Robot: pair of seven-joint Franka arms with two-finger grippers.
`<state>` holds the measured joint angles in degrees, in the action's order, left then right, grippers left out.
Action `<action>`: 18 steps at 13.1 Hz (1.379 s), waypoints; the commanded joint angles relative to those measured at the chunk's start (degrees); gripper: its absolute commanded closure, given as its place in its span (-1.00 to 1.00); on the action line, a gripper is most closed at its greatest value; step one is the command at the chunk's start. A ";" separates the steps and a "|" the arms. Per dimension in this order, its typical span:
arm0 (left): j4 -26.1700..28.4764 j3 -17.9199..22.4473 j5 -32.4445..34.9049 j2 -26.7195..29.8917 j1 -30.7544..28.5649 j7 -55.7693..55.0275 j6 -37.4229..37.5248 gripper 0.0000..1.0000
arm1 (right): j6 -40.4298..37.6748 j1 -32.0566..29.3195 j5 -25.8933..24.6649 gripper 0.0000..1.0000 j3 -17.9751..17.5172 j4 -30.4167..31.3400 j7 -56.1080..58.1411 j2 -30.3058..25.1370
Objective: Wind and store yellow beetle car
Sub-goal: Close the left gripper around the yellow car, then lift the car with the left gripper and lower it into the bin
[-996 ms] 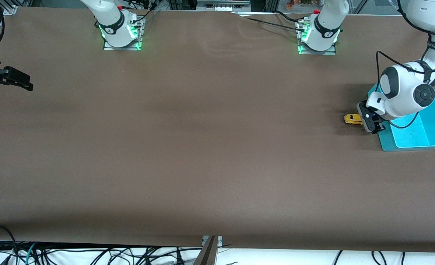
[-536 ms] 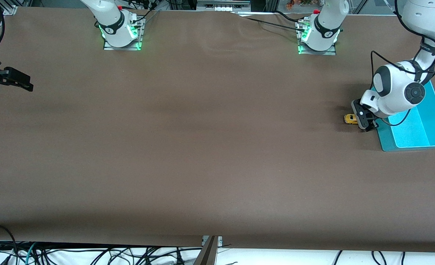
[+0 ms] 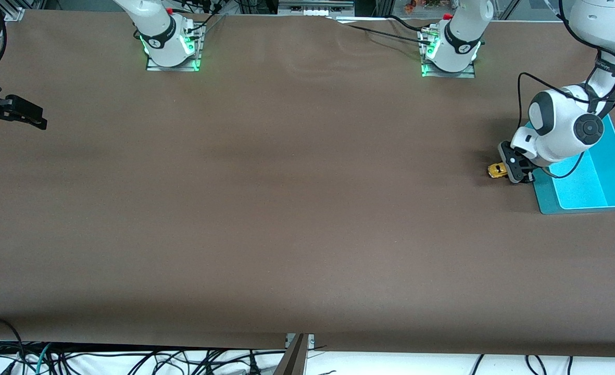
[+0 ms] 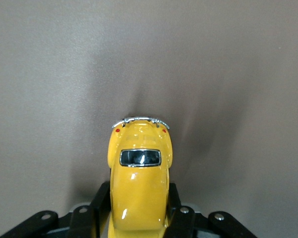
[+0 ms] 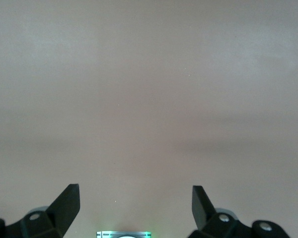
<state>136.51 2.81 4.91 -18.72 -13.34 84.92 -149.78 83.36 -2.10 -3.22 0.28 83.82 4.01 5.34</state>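
The yellow beetle car sits low at the table, slightly tilted, beside the teal tray at the left arm's end. My left gripper is shut on it from the tray side. In the left wrist view the car fills the space between the black fingers, its rear window and chrome bumper pointing away from the gripper. I cannot tell whether its wheels touch the table. My right gripper waits at the right arm's end of the table, open and empty.
The teal tray lies on the brown table next to the left gripper, nothing showing in it. The arm bases stand along the table's edge farthest from the front camera. The table's front edge, with cables below it, is nearest that camera.
My left gripper has lowered a little at the car and closed on it. The car now sits slightly turned and tilted. The right arm has not moved.
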 commanded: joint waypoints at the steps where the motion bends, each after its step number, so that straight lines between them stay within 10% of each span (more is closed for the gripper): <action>1: 0.34 -0.52 -1.05 3.33 -0.37 1.83 1.58 1.00 | 0.05 -0.28 -0.21 -1.00 -0.28 -0.50 -0.67 0.02; 9: -8.43 -3.25 -9.22 12.66 -0.72 1.65 21.34 1.00 | 0.05 -0.28 -0.21 -1.00 -0.28 -0.50 -0.67 0.02; 18: -11.62 -2.10 5.54 13.54 -13.88 19.82 26.21 1.00 | 0.05 -0.28 -0.21 -1.00 -0.28 -0.50 -0.67 0.28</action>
<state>124.96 0.93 9.02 -5.46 -24.74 99.34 -124.08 83.40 -2.10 -3.22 0.27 83.82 4.01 5.52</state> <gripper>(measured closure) 0.511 0.000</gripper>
